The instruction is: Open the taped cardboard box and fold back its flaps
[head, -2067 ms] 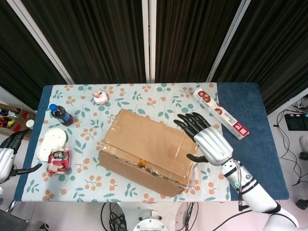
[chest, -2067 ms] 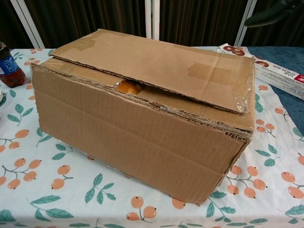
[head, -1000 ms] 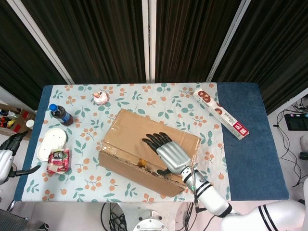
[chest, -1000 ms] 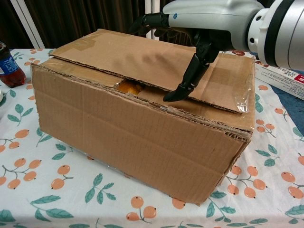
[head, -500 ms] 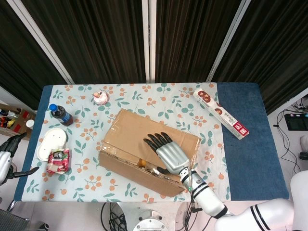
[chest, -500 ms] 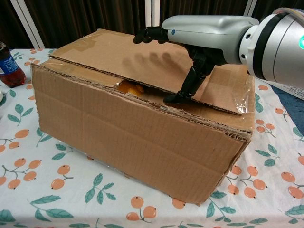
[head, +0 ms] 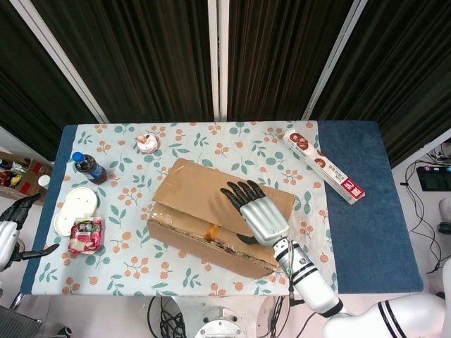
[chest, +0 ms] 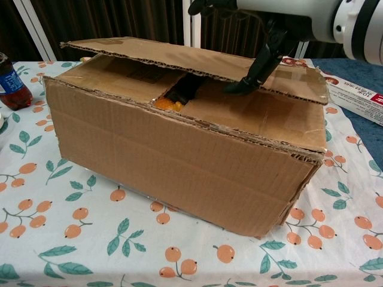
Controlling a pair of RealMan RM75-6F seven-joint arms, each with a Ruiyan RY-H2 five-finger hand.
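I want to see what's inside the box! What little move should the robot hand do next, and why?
Probably keep lifting: the right hand has its thumb hooked under the top flap of the cardboard box, which is raised only slightly. Swinging it up and back would likely uncover the orange thing showing in the gap.

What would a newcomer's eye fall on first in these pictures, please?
The large brown cardboard box at the middle of the floral tablecloth, with its top flap lifted by the silver right hand. Through the gap shows something orange inside.
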